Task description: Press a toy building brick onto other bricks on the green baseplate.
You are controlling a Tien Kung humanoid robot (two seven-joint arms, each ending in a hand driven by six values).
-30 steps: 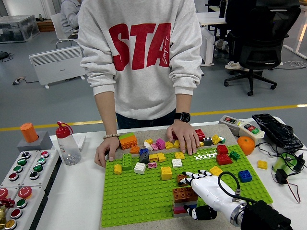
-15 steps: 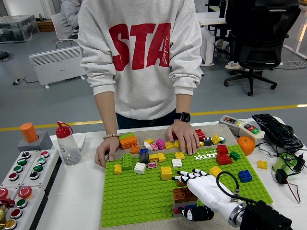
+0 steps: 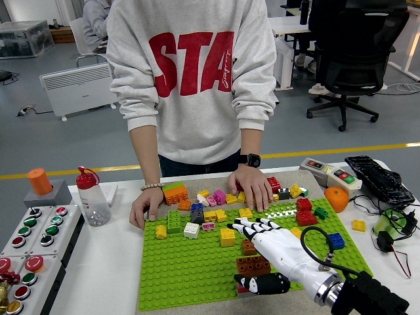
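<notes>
We see a studded green baseplate (image 3: 190,269) carrying blocky plastic bricks. The brown brick stack (image 3: 252,265) stands near its front edge. Compared with a second ago, our right hand (image 3: 269,246) has lifted off the stack and shifted toward the far side. It now hovers flat, palm down, white fingers (image 3: 246,228) spread, holding nothing.

The flat green studded baseplate (image 3: 184,269) lies bare at near left; scattered coloured plastic bricks (image 3: 216,213) and the person's two hands (image 3: 249,187) crowd its far edge.
</notes>
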